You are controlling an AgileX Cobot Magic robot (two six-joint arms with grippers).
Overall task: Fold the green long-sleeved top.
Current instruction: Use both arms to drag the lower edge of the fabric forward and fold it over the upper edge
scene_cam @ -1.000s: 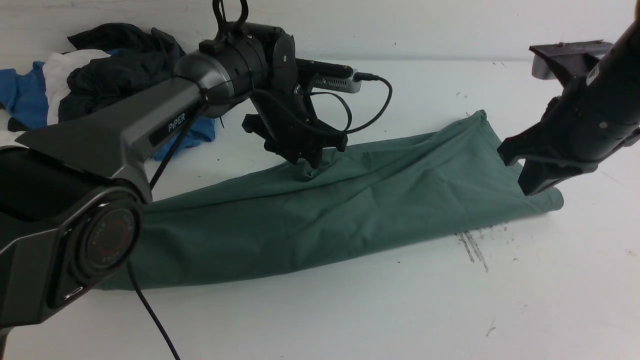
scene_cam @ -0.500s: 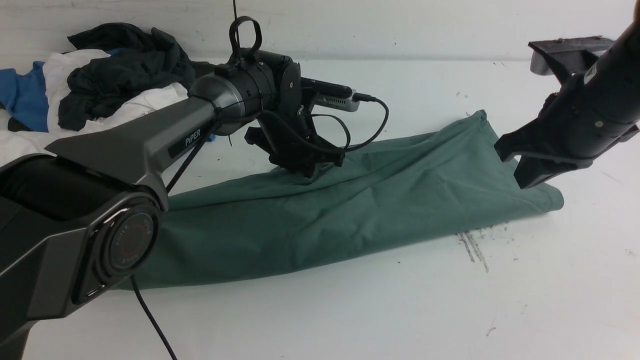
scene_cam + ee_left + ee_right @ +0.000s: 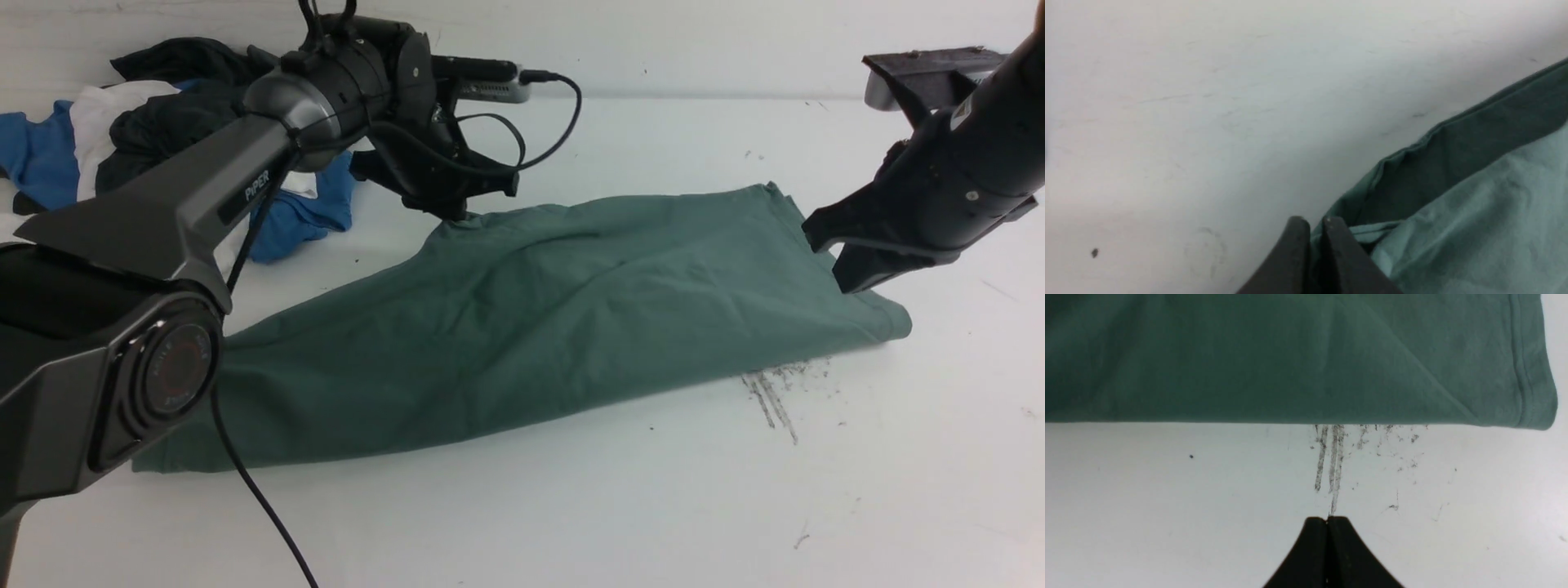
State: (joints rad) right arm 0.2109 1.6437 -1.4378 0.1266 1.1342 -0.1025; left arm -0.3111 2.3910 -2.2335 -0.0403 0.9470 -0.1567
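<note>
The green long-sleeved top (image 3: pixel 531 327) lies folded into a long band across the table, from front left to right. My left gripper (image 3: pixel 459 214) is shut on the top's far edge and holds that edge stretched back; in the left wrist view green cloth (image 3: pixel 1453 212) is pinched between the fingertips of the gripper (image 3: pixel 1312 223). My right gripper (image 3: pixel 841 265) is shut and empty, hovering above the bare table in front of the top's right part. In the right wrist view the gripper (image 3: pixel 1327 519) is over bare table, with the top's folded edge and hem (image 3: pixel 1298 359) beyond it.
A pile of dark grey, white and blue garments (image 3: pixel 155 139) lies at the back left, behind my left arm. Dark scuff marks (image 3: pixel 771 396) mark the white table (image 3: pixel 653 506) just in front of the top's right end.
My left gripper has moved back and to the left with the top's edge in it, spreading the band wider. The right gripper has shifted slightly.
</note>
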